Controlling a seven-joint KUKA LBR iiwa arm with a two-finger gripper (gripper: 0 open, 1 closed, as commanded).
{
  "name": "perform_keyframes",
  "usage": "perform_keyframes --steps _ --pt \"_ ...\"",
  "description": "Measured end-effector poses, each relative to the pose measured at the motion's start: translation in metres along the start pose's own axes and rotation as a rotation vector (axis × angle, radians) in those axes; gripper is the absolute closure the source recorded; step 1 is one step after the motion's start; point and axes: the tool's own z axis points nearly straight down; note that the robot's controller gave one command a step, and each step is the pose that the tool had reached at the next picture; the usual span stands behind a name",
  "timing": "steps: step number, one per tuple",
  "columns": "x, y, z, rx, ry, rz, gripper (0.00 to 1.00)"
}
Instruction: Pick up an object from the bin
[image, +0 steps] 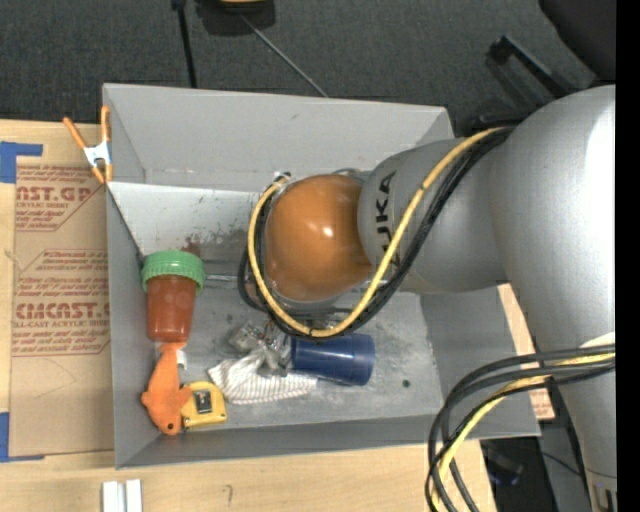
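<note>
Inside bin (280, 135): green-capped bottle (171, 300), blue cylinder (332, 359), white cloth (258, 383).

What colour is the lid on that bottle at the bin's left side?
The lid is green, atop an orange-red bottle, clearest in the overhead camera view.

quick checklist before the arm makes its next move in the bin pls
1. Gripper position: low in the middle of the bin, under the orange wrist cover: ok.
2. Anything held yet: cannot tell, the cover hides it.
3. Blue cylinder: lies on its side right next to the gripper, nothing on top: ok.
4. White cloth: crumpled against the cylinder's end and might drag along: not ok.
5. Green-capped orange bottle and the orange and yellow item: by the left wall, apart from the arm: ok.
</note>
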Motion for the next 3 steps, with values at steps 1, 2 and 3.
perform_keyframes --steps 1,2,3 --pt "0.0 0.0 -0.02 0.002 -0.001 0.0 1.0" --pt "-0.002 -0.001 -0.033 0.007 -0.006 0.0 1.0" --pt "-0.001 0.0 -0.044 0.004 -0.002 0.0 1.0"
